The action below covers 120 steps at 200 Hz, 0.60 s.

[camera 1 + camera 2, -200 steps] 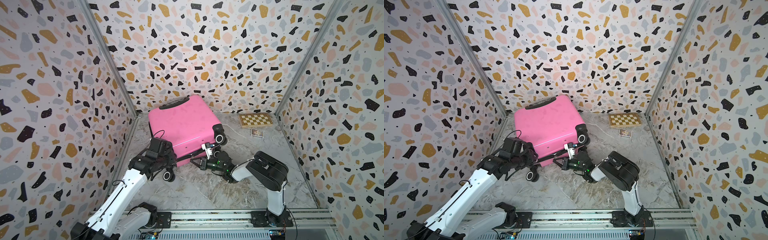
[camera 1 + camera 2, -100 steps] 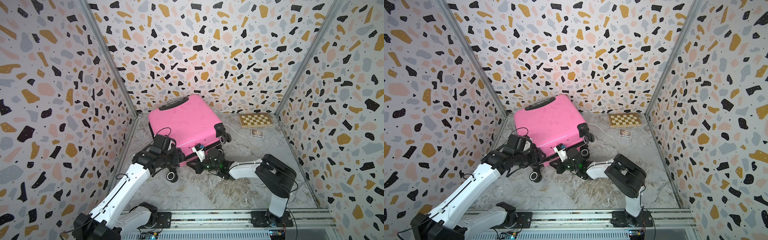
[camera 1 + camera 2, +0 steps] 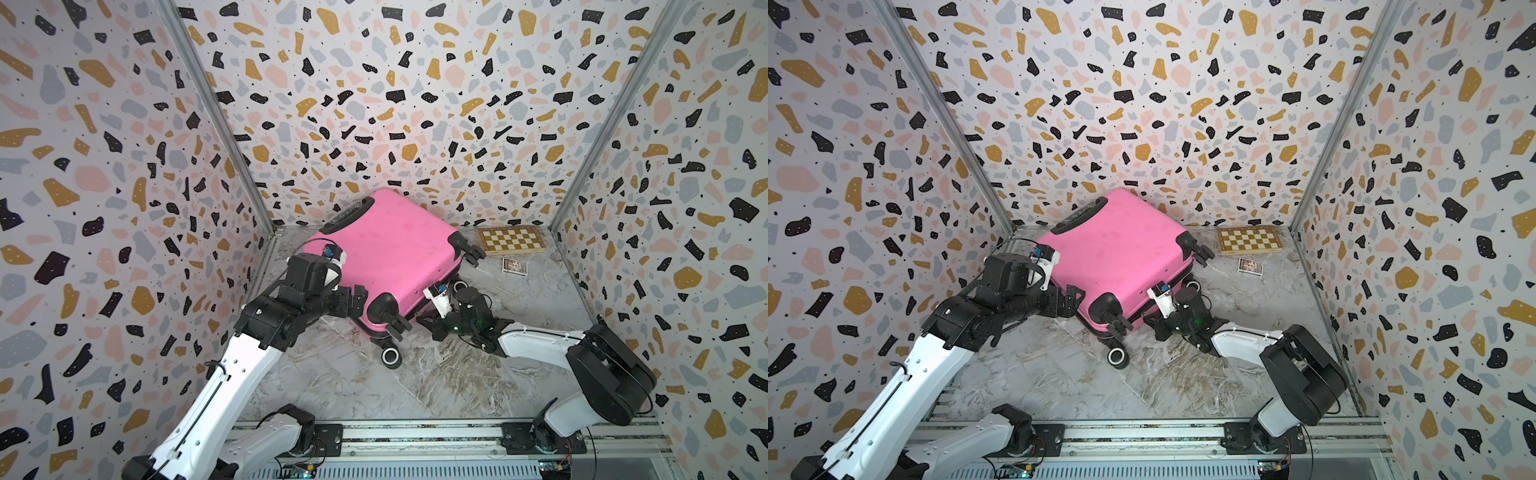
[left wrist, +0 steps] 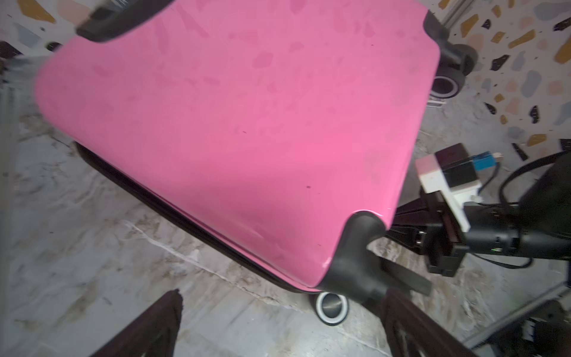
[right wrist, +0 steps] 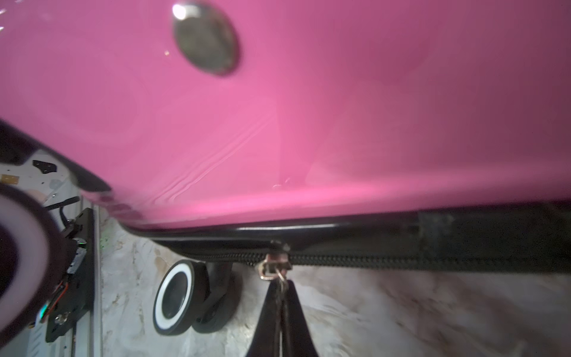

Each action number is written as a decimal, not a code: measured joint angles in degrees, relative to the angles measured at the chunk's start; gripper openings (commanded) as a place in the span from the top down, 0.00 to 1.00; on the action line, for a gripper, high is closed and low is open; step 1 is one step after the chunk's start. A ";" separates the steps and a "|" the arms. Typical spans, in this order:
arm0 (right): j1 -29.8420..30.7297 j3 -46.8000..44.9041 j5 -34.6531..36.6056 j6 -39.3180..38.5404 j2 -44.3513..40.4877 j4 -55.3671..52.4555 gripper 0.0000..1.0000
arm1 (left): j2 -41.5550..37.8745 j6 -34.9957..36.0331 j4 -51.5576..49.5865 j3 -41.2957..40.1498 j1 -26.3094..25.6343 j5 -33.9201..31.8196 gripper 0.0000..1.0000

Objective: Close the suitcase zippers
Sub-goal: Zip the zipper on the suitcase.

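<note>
The work cell is enclosed on three sides by terrazzo-patterned wall panels joined at metal corner profiles. The bench has a grey-white marbled surface with brownish veining. A metal rail along its front edge carries both arm bases.

The suitcase lies on a broad face at the rear of the bench, near the left rear corner, with a white-rimmed wheel towards the front. The zippers run as a black band below the pink shell.

The left gripper is spread wide and holds nothing, just beside the suitcase's near corner. The right gripper is clamped on the zipper pull.

A chessboard and a small card box lie at the right rear, apart from the suitcase.
</note>
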 measured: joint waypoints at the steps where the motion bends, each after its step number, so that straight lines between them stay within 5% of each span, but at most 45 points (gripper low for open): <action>1: -0.11 -0.04 0.02 -0.04 -0.09 -0.04 1.00 | 0.07 0.11 -0.02 0.09 0.00 -0.02 0.00; 44: -5.79 -0.59 1.27 -3.52 -2.64 -4.37 1.00 | 4.81 11.39 -0.90 2.91 0.20 -0.39 0.08; 120: -9.79 -0.31 -1.97 -10.49 -2.67 -6.25 1.00 | -2.27 50.53 12.83 -10.71 -0.04 23.39 0.00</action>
